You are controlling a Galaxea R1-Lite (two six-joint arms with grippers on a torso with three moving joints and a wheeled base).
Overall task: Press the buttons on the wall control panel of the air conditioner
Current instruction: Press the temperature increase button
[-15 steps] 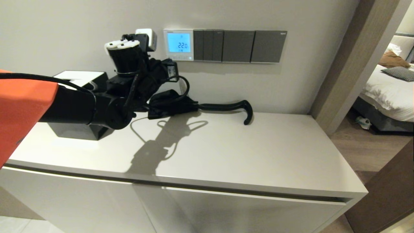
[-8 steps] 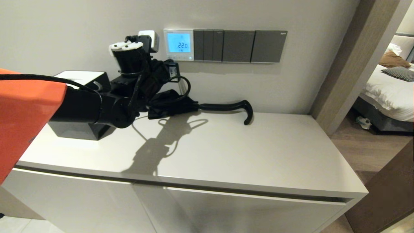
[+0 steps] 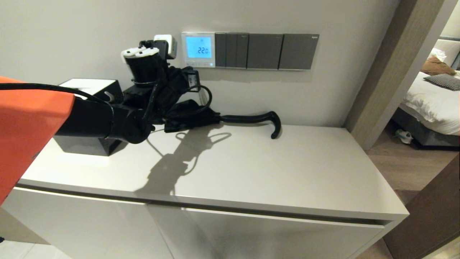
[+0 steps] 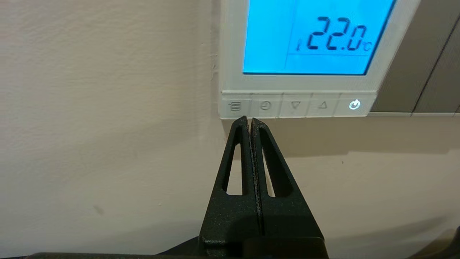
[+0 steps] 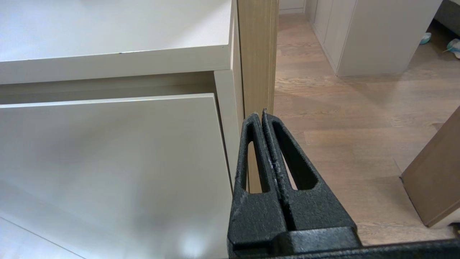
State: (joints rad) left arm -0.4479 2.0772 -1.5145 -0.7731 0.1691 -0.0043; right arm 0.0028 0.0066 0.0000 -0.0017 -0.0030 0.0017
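The white-framed wall control panel [image 3: 198, 49] shows 22.0 on its light-blue screen [image 4: 312, 39]. A row of tiny pale buttons [image 4: 294, 105] runs along its lower edge, and the rightmost one carries a lit power sign. It also shows in the head view [image 3: 199, 64]. My left gripper [image 4: 249, 119] is shut and empty. Its tips sit just below the panel's lower edge, under the two leftmost buttons, close to the wall. In the head view the left gripper [image 3: 184, 69] is at the panel's lower left corner. My right gripper [image 5: 260, 114] is shut and empty, parked low beside the cabinet's right end.
Dark grey switch plates [image 3: 266, 51] adjoin the panel on its right. The white piece to its left is part of my left arm. On the cabinet top [image 3: 287, 172] lie a black box [image 3: 90, 90] and a black umbrella with a hooked handle [image 3: 251, 118]. A doorway opens at the right.
My left arm has moved a little to the right, toward the panel, then held still over the last half second. The screen still reads 22.0.
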